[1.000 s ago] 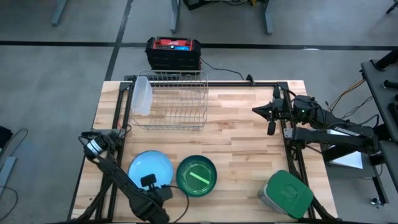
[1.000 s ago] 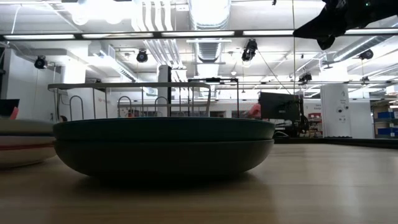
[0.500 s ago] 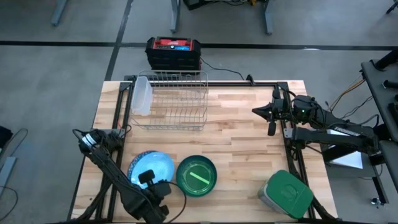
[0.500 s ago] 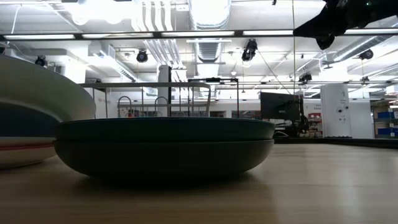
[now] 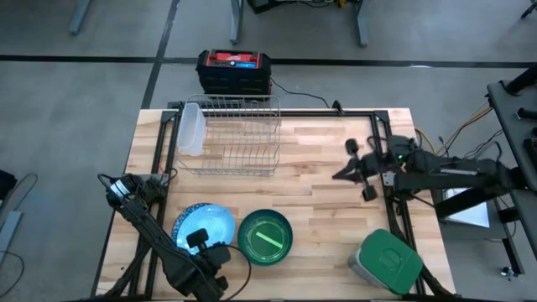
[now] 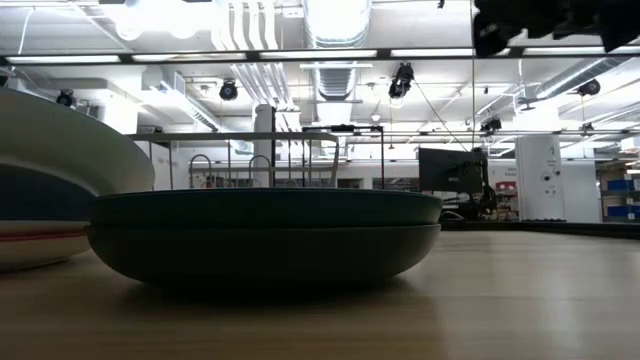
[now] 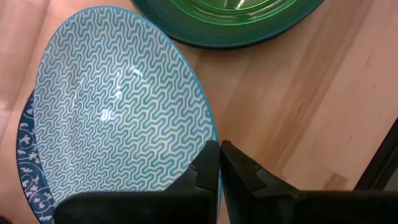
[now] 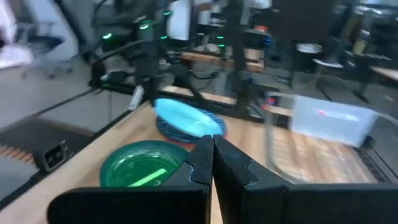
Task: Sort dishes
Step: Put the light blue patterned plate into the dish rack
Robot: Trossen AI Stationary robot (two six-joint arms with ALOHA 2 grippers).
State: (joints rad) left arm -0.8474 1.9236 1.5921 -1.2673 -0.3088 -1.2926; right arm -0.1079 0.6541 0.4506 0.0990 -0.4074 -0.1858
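Note:
A light blue patterned plate (image 5: 205,223) sits tilted on a stack at the table's near left, above a dark blue patterned plate (image 7: 23,169) and a white dish with a red band (image 6: 30,246). My left gripper (image 7: 219,163) is shut on the light blue plate. Right of the stack, a lime green strip shows inside two nested dark green dishes (image 6: 265,235). My right gripper (image 5: 338,174) hovers shut and level above the table's right half, pointing toward the left edge and touching nothing. My left gripper pinches the light blue plate's rim (image 7: 210,144) between its two fingers, on the side nearest the green dishes. The fingers come steeply from above. The held side is raised, so the plate (image 6: 60,140) stands tilted, its opposite edge down on the stack.
A wire rack (image 5: 237,134) with a clear container (image 5: 191,127) at its left end stands at the far left. A grey container with a green lid (image 5: 386,262) sits at the near right corner. Bare wood lies in the table's middle.
My left gripper has gone up with the light blue plate's rim, tipping the plate from flat to tilted while its other edge stays on the stack. My right gripper has swung toward the table's near edge and middle, turning level.

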